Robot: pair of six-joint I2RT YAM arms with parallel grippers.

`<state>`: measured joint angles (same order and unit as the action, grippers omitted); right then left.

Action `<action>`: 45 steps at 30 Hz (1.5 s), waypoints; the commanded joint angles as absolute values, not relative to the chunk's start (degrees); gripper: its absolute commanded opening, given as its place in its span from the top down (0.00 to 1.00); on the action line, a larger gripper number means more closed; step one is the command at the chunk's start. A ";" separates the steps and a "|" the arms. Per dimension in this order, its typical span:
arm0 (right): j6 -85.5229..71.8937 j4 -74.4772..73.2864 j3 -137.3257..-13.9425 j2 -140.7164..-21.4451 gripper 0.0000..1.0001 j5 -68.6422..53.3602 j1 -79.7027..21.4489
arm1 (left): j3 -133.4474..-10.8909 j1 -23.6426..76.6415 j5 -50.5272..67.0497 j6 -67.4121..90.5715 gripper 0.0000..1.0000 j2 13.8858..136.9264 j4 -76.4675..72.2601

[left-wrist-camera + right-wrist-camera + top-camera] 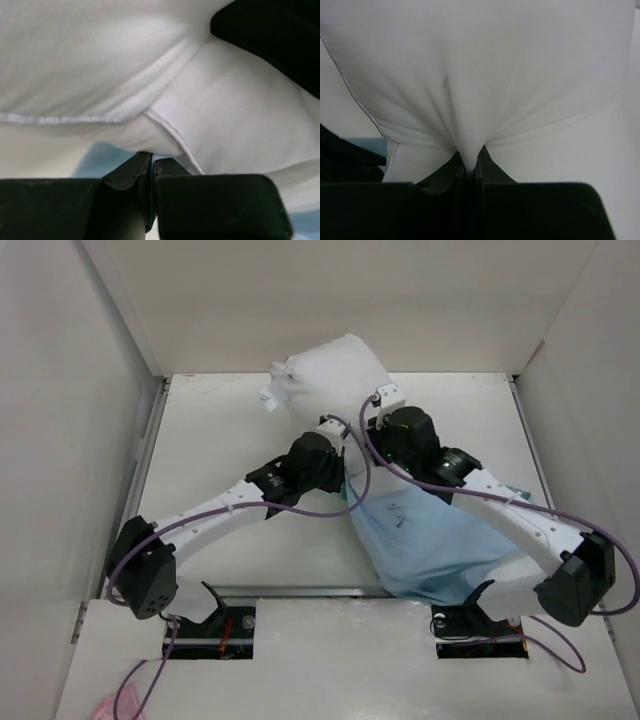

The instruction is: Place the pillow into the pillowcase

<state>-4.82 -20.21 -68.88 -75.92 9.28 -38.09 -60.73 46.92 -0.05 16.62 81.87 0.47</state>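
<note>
Top external view: one plump, soft white pillow (330, 375) lies at the table's (220, 440) far middle. One thin light-blue pillowcase (430, 550) spreads under the right arm, and two wrists hide where they meet. The right tool (470, 159) pinches pillow cloth, creases fanning out. The left tool (151, 159) is clenched against white fabric; whether it holds any is unclear.

On my feed the right gripper (468, 161) has its jaws nearly closed, pinching a tuck of the pillow (480, 65) between the fingertips. White fabric fills almost the whole view, with creases fanning up and out from the pinch. I see a faint grey mark (445, 82) above it. At the left edge, a sliver of pillowcase (367, 145) sits above a dark shape (342, 162) I can't identify.
</note>
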 commanded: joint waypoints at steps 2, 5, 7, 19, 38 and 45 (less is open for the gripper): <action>-11.16 -27.15 -65.48 -83.22 1.00 19.23 -41.57 | -66.26 44.39 -17.31 16.08 1.00 76.04 -2.03; -12.39 -28.56 -64.86 -85.78 1.00 24.60 -42.89 | -65.57 43.69 -22.66 16.17 1.00 73.58 -1.32; -12.39 -28.56 -63.47 -85.17 1.00 25.66 -44.11 | -64.87 41.67 -25.56 18.10 1.00 73.56 0.52; -7.12 -26.19 -59.33 -80.95 1.00 26.72 -50.45 | -67.93 30.50 -24.36 26.81 1.00 80.32 2.99; -15.81 -29.09 -87.36 -99.40 0.98 14.41 -50.45 | -138.00 27.07 6.14 13.98 1.00 126.40 10.31; -16.35 -31.46 -87.37 -96.51 0.44 18.01 -49.22 | -125.24 26.54 6.07 9.59 0.01 118.04 11.22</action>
<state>-16.84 -25.82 -86.72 -98.28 23.77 -47.88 -124.97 26.37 4.51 11.66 126.45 15.94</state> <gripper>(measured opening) 0.503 0.640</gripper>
